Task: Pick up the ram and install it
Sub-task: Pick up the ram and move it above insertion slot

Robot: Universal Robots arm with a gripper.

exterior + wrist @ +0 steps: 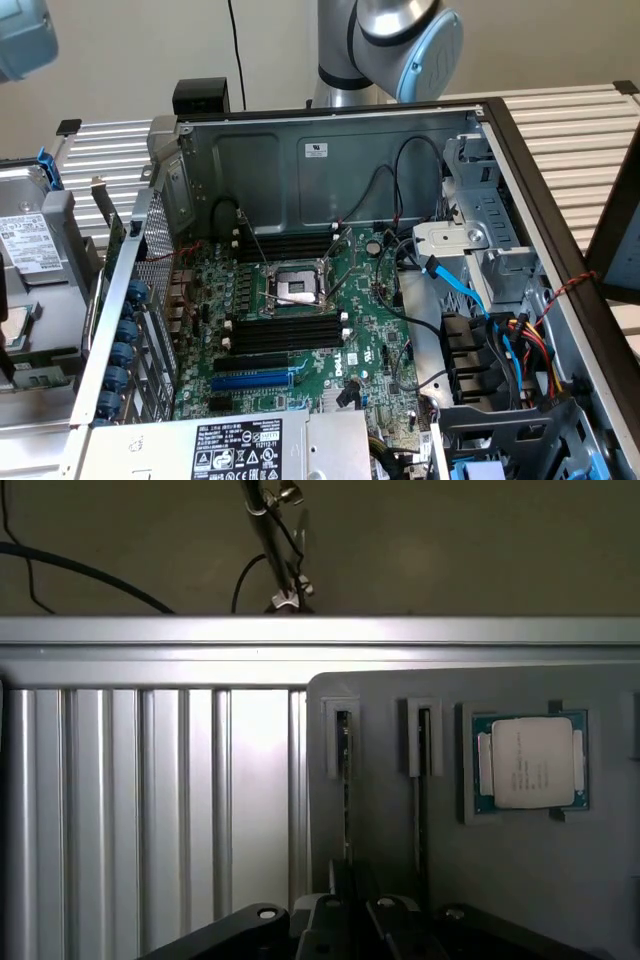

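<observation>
Straight ahead of the pincer [352,885], the ram [345,770] stands on edge in a narrow slot of a grey tray [500,880], its near end running in under the dark fingertips. The jaws are pressed close together, with no gap to be seen between them. Whether they pinch the stick or merely sit over its end cannot be told.

To one side of the pincer the tray's edge falls just beside the ram's slot, and past that edge the slatted aluminium table [150,800] lies flat and open. To the other side a second stick [423,780] stands in a parallel slot, near but apart. Farther that way a processor [530,763] lies flat in a square recess. Beyond the far ends of both slots the tray's edge meets a bright rail [320,640] across the table, and a black cable [90,575] hangs past it.

In the exterior view the open computer case [250,170] has walls standing up around the motherboard [330,395]. Black memory slots flank the processor socket [298,285] in two banks. The near bank [285,330], beside the blue expansion slot [255,380], lies uncovered from clip to clip, while thin wires cross above the far bank [285,243]. The robot arm [400,40] rises behind the case's back wall
</observation>
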